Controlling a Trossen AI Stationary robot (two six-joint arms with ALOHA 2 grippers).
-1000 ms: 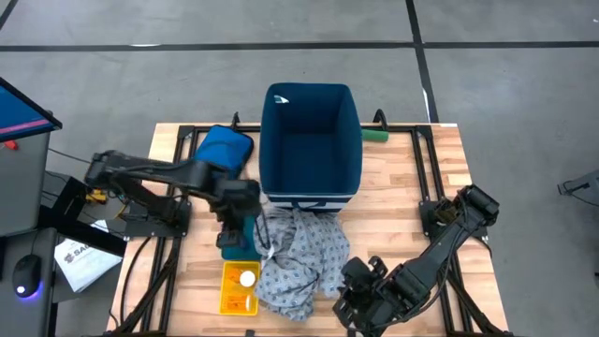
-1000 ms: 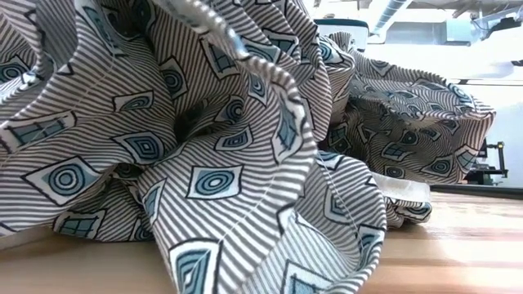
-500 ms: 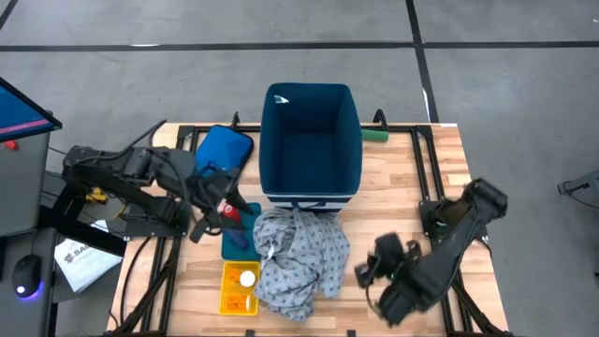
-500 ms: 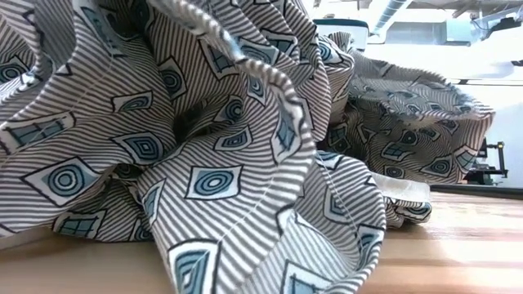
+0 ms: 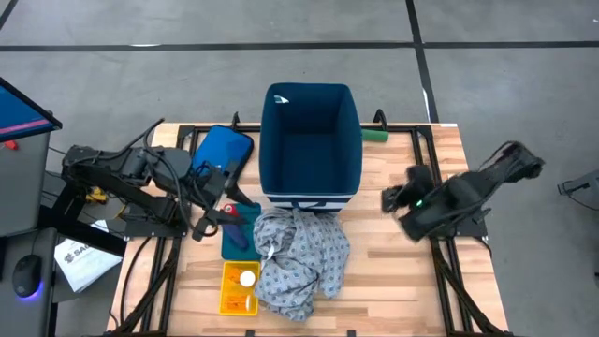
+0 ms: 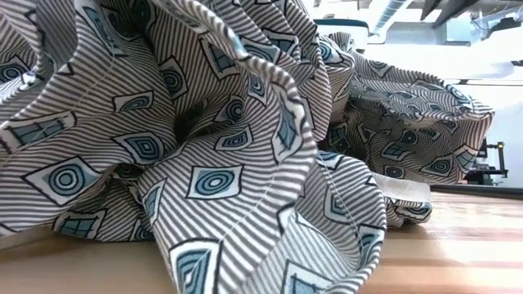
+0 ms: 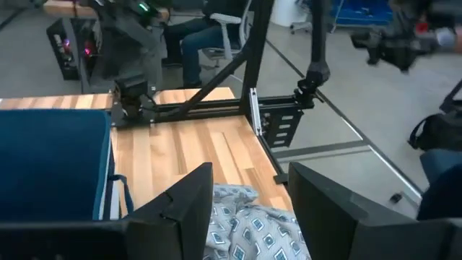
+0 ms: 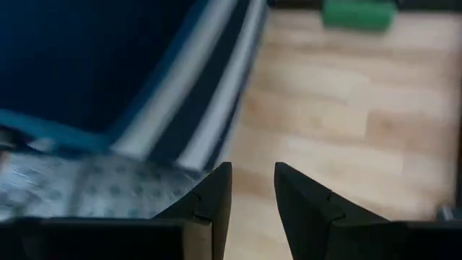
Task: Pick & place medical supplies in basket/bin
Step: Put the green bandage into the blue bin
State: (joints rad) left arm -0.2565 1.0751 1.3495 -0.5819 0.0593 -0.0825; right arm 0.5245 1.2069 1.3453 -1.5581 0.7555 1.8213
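Left gripper [image 5: 208,211] hovers over the table's left part, near the flat blue pouch [image 5: 223,150] and beside a teal tray [image 5: 236,234]. Its wrist view shows the two fingers [image 7: 189,202] parted with a clear gap and nothing between them.

Front left of the table [image 5: 393,271]: a yellow tray [image 5: 239,288] holding a white-capped bottle [image 5: 247,278]; contents otherwise too small to tell.

Centre: the grey patterned gown [image 5: 299,260] lies crumpled on the wood, its far edge touching the white-striped base of the navy bin [image 5: 311,140]. The bin stands upright at the table's far middle; no supplies can be made out in its dark inside. From table height, the gown [image 6: 204,147] fills nearly the whole view in folds, resting on the boards.

A green block [image 5: 374,135] sits just right of the bin at the far edge.

Right gripper [image 5: 391,198] hangs over the table's right part, apart from the gown and the bin. Its wrist view shows the fingers [image 8: 216,191] slightly parted, a narrow gap, holding nothing; beyond them the bin's striped base [image 8: 209,94] and a strip of gown [image 8: 79,189].
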